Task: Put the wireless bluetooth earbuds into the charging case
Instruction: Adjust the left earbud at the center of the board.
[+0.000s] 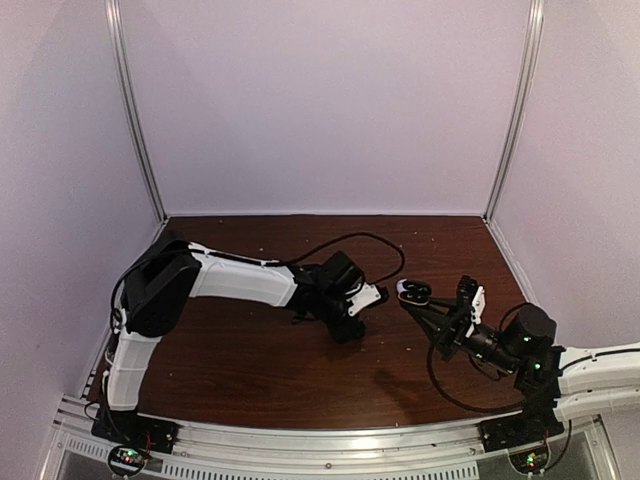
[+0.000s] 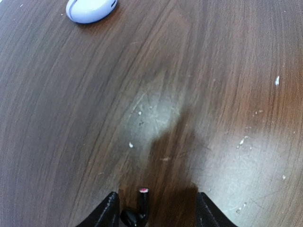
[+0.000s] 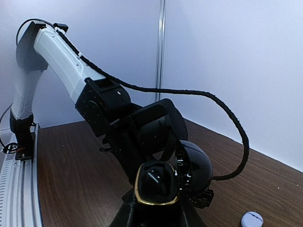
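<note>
Between the parted fingers of the left gripper [image 2: 156, 201], close to the seven-o'clock one, sits a small black stemmed earbud with a pink tip [image 2: 142, 208], and a closed pale white-lavender oval case [image 2: 90, 9] lies well off at eleven o'clock. At three o'clock from it in the top view, the right gripper [image 3: 158, 210] is clamped on an open black charging case with a gold rim [image 3: 156, 187]. Beneath spreads a scratched dark brown wood-grain table [image 2: 227, 71] flecked with pale specks, boxed in by pale lavender walls [image 1: 320, 100] with metal corner posts [image 1: 135, 110].
</note>
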`<control>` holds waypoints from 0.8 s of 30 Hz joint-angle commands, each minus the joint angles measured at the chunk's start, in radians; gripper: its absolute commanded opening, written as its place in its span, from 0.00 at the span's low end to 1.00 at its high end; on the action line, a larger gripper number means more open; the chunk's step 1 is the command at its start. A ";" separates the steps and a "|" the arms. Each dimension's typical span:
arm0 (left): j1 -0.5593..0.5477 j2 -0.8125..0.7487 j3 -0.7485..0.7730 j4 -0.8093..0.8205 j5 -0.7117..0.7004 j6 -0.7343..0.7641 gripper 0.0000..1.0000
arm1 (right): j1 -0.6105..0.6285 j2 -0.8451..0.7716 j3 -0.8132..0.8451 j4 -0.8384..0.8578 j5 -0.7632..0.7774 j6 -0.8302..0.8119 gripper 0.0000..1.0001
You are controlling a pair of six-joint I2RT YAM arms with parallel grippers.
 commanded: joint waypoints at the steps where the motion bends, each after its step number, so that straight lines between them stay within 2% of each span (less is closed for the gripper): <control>1: 0.026 -0.017 -0.089 -0.140 -0.040 -0.007 0.56 | -0.005 -0.014 0.017 -0.004 0.016 -0.002 0.00; 4: 0.066 -0.076 -0.157 -0.082 -0.087 -0.081 0.57 | -0.005 -0.018 0.018 -0.009 0.018 -0.003 0.00; 7: 0.079 -0.150 -0.245 0.028 -0.086 -0.135 0.63 | -0.005 -0.018 0.018 -0.010 0.018 -0.004 0.00; 10: 0.079 -0.195 -0.309 0.138 0.015 -0.151 0.65 | -0.005 -0.013 0.019 -0.006 0.014 -0.005 0.00; 14: 0.073 -0.199 -0.334 0.188 0.074 -0.202 0.56 | -0.005 -0.019 0.018 -0.008 0.016 -0.007 0.00; 24: 0.060 -0.134 -0.293 0.257 -0.002 -0.293 0.42 | -0.006 -0.026 0.013 -0.008 0.022 -0.007 0.00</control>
